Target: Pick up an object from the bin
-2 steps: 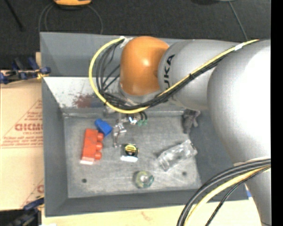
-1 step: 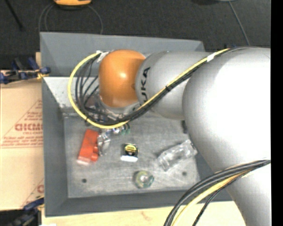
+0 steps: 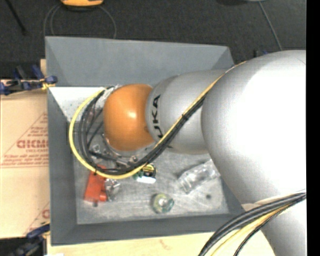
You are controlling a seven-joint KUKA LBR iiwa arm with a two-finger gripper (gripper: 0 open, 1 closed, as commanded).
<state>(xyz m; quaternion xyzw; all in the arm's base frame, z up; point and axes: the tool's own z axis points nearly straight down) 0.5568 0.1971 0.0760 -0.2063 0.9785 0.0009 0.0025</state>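
A: Red block (image 3: 94,189): where is it lying?
B: It is lying in the bin's (image 3: 61,207) near-left corner, just beside the gripper (image 3: 111,189), whose grip cannot be told; a glass marble (image 3: 162,202) is sitting nearby, clear plastic (image 3: 194,177) lying farther back beside the arm (image 3: 245,116).

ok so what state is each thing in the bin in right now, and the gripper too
gripper: down low, mostly hidden under the orange cover
red block: lying on the bin floor, lower left, close beside the gripper
green and white piece: lying loose, mid floor
clear ball: resting alone, apart from the rest
clear plastic piece: lying crumpled, untouched
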